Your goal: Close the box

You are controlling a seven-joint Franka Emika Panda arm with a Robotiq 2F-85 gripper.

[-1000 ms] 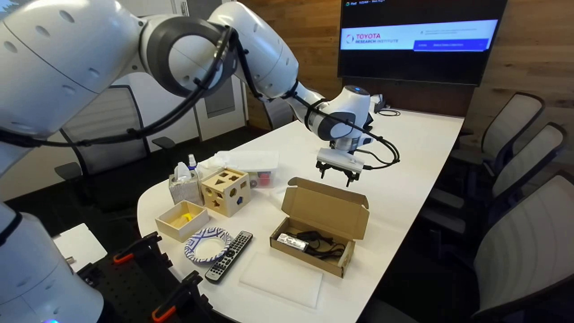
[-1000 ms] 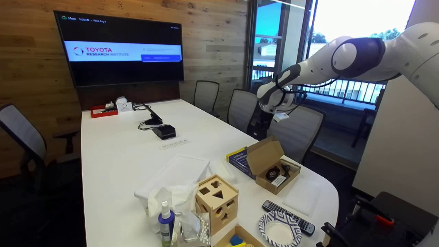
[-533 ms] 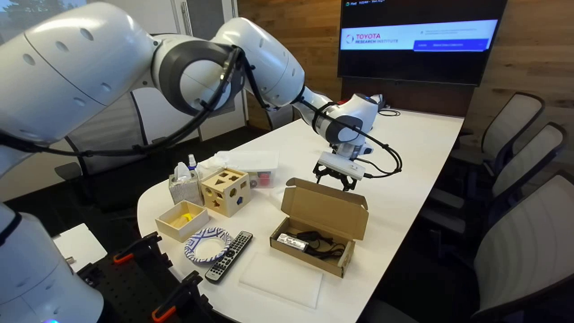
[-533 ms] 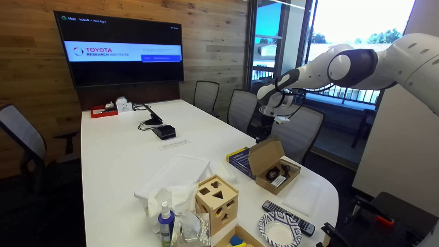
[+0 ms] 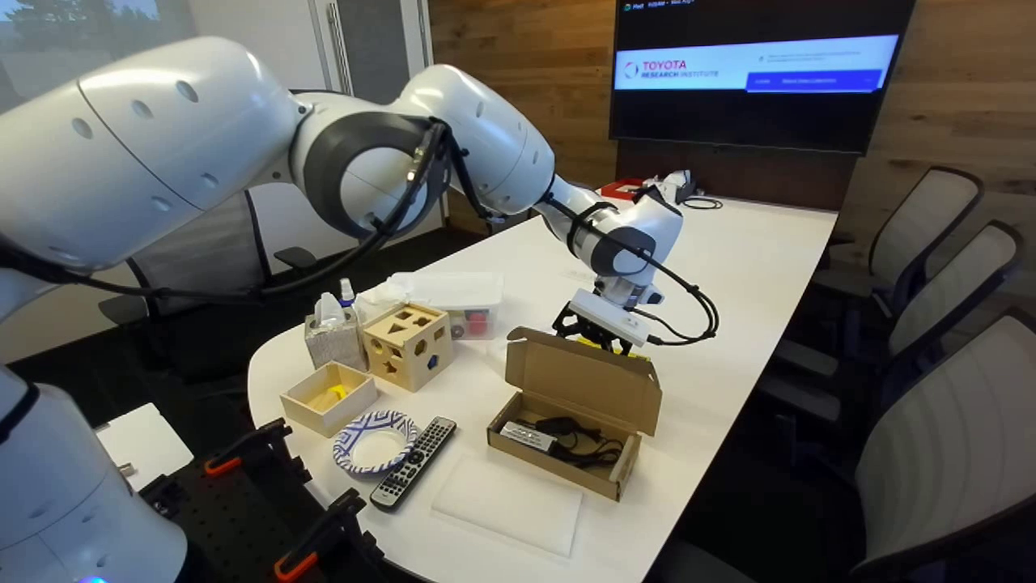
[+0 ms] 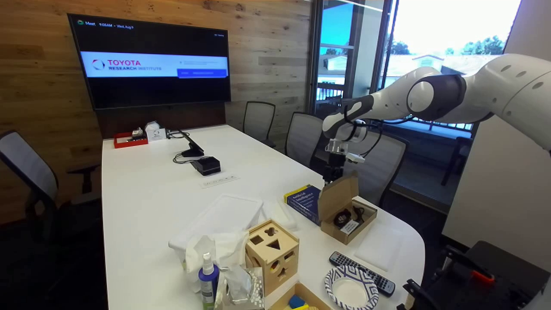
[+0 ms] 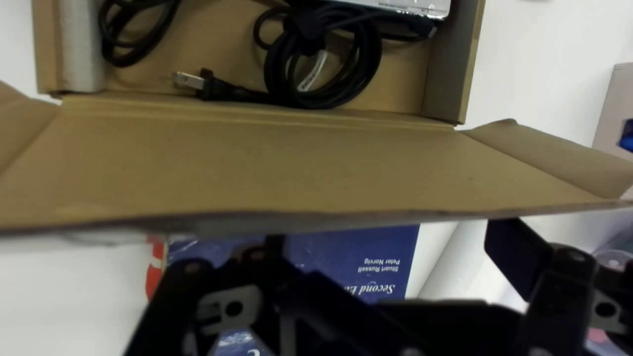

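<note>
The brown cardboard box (image 5: 558, 472) stands on the table with its lid (image 5: 583, 380) raised, close to upright. It also shows in an exterior view (image 6: 340, 234). A white-labelled adapter (image 5: 528, 436) and black cables (image 7: 321, 64) lie inside. My gripper (image 5: 593, 334) is just behind the lid's outer face, fingers pointing down, partly hidden by the lid in both exterior views (image 6: 332, 174). In the wrist view the gripper's fingers (image 7: 388, 235) are wide apart with nothing between them. The lid's top edge lies close in front of them; I cannot tell whether they touch.
A blue book (image 6: 303, 201) lies behind the lid, under the gripper. A wooden shape cube (image 5: 409, 348), a shallow wooden tray (image 5: 307, 414), a patterned plate (image 5: 344, 449), a remote (image 5: 414, 463) and a white pad (image 5: 510, 506) stand around the box. A plastic container (image 5: 449, 287) is farther back.
The arm has come down, and my gripper has dropped behind the lid. The lid has swung slightly toward the box opening and stands more upright. The box body has not moved.
</note>
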